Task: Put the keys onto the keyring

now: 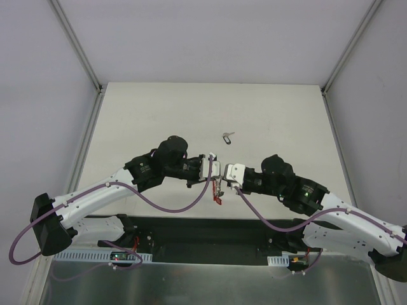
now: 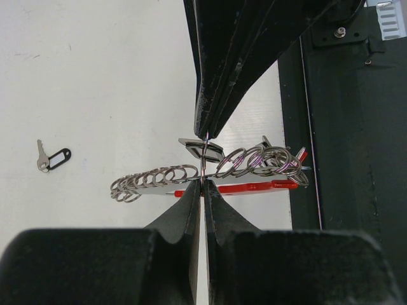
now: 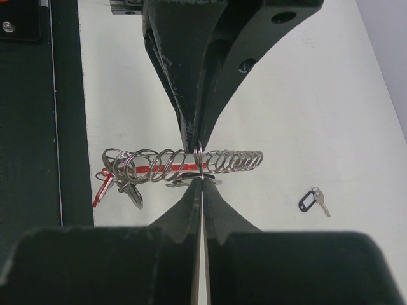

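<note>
Left gripper (image 2: 202, 198) and right gripper (image 3: 202, 190) both pressed shut, tip to tip, pinching the keyring (image 3: 236, 162). Loose key (image 1: 227, 135) lies flat beyond keyring, away from bases, long axis crosswise. Neither arm clearly nearer.

In the top view the keyring (image 1: 218, 196) is seen too small for its coils to be told. The keys (image 3: 124, 181) bunched on it cannot be counted. The right arm (image 1: 356, 219) is cut off by the edge.
</note>
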Robot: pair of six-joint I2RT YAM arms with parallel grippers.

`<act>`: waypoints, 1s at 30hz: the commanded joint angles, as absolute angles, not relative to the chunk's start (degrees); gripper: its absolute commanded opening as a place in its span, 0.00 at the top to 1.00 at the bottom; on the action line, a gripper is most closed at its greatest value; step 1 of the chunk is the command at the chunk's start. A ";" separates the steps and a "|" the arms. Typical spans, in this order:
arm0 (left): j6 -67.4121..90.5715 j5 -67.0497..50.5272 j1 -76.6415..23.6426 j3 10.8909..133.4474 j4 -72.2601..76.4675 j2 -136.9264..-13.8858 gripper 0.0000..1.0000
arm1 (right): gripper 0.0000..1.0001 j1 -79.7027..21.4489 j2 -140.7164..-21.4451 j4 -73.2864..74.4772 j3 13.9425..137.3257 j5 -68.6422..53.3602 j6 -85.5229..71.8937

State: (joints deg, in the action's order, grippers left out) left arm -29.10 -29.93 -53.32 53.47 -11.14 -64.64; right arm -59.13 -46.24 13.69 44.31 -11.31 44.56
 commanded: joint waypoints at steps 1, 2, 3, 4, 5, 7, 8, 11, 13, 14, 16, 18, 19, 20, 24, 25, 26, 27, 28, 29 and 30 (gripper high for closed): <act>-28.65 -32.34 -54.05 54.32 -8.70 -64.16 1.00 | 0.99 -59.50 -46.58 11.87 45.88 -11.86 44.56; -28.74 -32.60 -54.14 54.32 -8.79 -64.25 1.00 | 0.99 -59.41 -46.58 11.95 45.88 -12.21 44.65; -28.74 -32.69 -54.14 54.40 -8.79 -64.34 1.00 | 0.99 -59.41 -46.76 12.13 46.05 -12.39 44.65; -28.74 -32.78 -54.14 54.49 -8.70 -64.42 1.00 | 0.99 -59.41 -46.93 12.22 46.14 -12.57 44.65; -28.74 -32.87 -54.14 54.58 -8.79 -64.51 1.00 | 0.99 -59.41 -47.11 12.56 46.32 -12.66 44.74; -28.83 -33.13 -54.23 54.84 -8.70 -64.60 1.00 | 0.99 -59.41 -47.28 12.83 46.49 -13.01 44.82; -28.83 -33.13 -54.14 54.93 -8.79 -64.69 1.00 | 0.99 -59.50 -47.29 12.92 46.58 -13.18 44.82; -28.92 -33.57 -54.32 55.19 -8.79 -65.04 1.00 | 0.99 -59.41 -47.46 12.83 46.58 -13.36 45.00; -28.92 -33.75 -54.40 55.28 -8.70 -65.13 1.00 | 0.99 -59.50 -47.55 12.75 46.50 -13.45 45.00; -29.00 -33.75 -54.49 55.37 -8.70 -65.21 1.00 | 0.98 -59.50 -47.55 12.74 46.49 -13.71 45.00; -28.92 -33.92 -54.49 55.37 -8.79 -65.48 1.00 | 0.99 -59.50 -47.46 12.57 46.41 -14.06 45.00; -28.92 -34.01 -54.67 55.55 -8.70 -65.56 1.00 | 0.99 -59.50 -47.46 12.48 46.32 -14.50 45.09; -29.00 -34.27 -54.67 55.72 -8.79 -65.48 1.00 | 0.99 -59.41 -47.37 12.48 46.41 -14.59 45.09; -28.92 -34.28 -54.75 55.72 -8.79 -65.57 1.00 | 0.99 -59.50 -47.63 12.57 46.41 -14.68 45.09; -29.09 -34.28 -54.84 56.07 -8.79 -65.48 1.00 | 0.99 -59.59 -48.07 12.83 46.67 -15.03 45.09; -29.09 -34.28 -54.76 56.25 -8.70 -65.48 1.00 | 0.99 -59.50 -48.08 12.92 46.67 -15.03 45.17; -29.18 -34.45 -54.76 56.25 -8.79 -65.48 1.00 | 0.99 -59.50 -48.16 13.18 46.84 -15.12 45.18; -29.18 -34.54 -54.76 56.42 -8.79 -65.30 1.00 | 0.99 -59.50 -48.43 13.27 46.85 -15.20 45.26; -29.09 -34.54 -54.76 56.51 -8.79 -65.30 1.00 | 0.99 -59.50 -48.51 13.36 46.93 -15.21 45.26; -29.00 -34.45 -54.76 56.51 -8.79 -65.22 1.00 | 0.99 -59.50 -48.69 13.45 46.93 -15.21 45.35; -29.00 -34.28 -54.76 56.60 -8.79 -65.04 1.00 | 0.99 -59.50 -48.69 13.53 47.11 -15.21 45.44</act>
